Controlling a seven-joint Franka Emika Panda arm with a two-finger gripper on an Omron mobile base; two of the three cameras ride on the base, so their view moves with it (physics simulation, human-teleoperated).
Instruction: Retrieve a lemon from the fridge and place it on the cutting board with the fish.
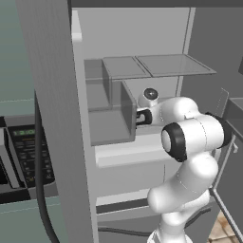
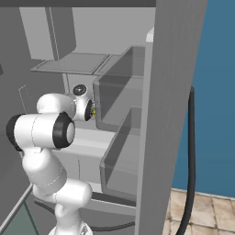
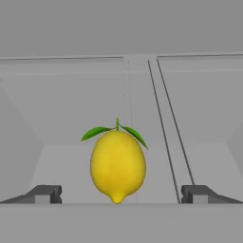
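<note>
A bright yellow lemon [image 3: 117, 163] with two green leaves stands on a pale grey shelf [image 3: 66, 166] inside the fridge [image 1: 156, 64]. My gripper [image 3: 122, 194] is open, level with the lemon. One dark fingertip [image 3: 45, 193] is on each side of it, well apart from its skin. In the left base view my hand [image 1: 143, 116] reaches into the fridge behind a clear door bin [image 1: 114, 111]. A speck of the lemon [image 2: 94, 110] shows at my hand in the right base view. The cutting board and the fish are out of view.
The fridge's left door [image 1: 52, 118] stands open close beside my arm, and the right door [image 2: 167, 114] is open too, with bins [image 2: 121, 151]. A glass shelf [image 1: 173, 64] hangs above my hand. A microwave [image 1: 26, 152] sits at the left.
</note>
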